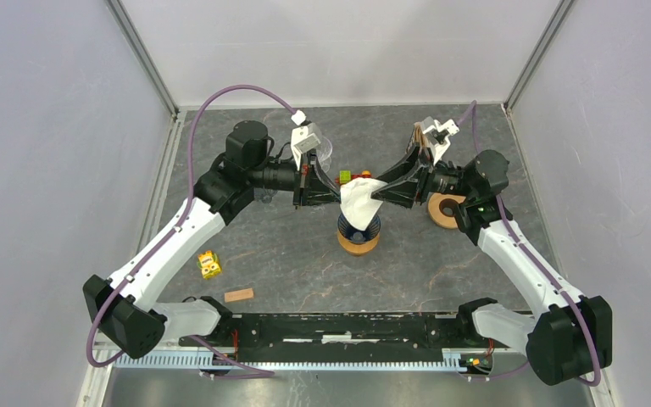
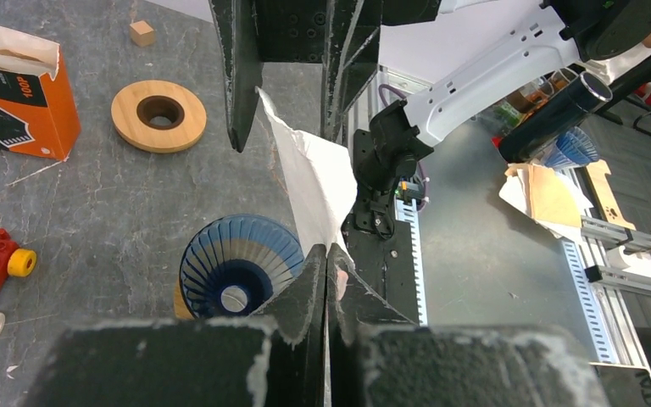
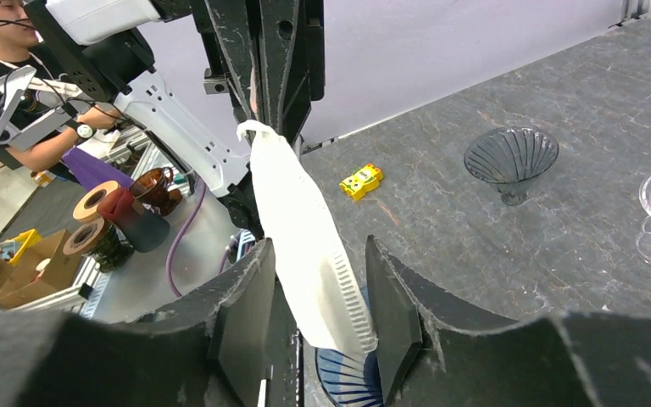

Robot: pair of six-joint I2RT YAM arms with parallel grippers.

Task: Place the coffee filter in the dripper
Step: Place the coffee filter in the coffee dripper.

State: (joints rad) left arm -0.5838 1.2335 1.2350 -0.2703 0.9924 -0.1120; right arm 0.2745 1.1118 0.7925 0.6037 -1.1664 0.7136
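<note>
Grey table (image 1: 305,263): left tool (image 2: 326,259) pinches coffee filter (image 2: 318,182) above dripper (image 2: 233,267), right tool (image 3: 319,250) apart, wooden ring (image 1: 446,209) nearby.

The filter (image 3: 305,229) is matt white paper, the dripper (image 2: 220,254) glossy ribbed plastic.

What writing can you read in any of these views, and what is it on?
"100P": on the orange box, printed orange on its black panel, left wrist view.
Yellow block: it has dark markings, too small to read.
No other text can be read in any view.
</note>
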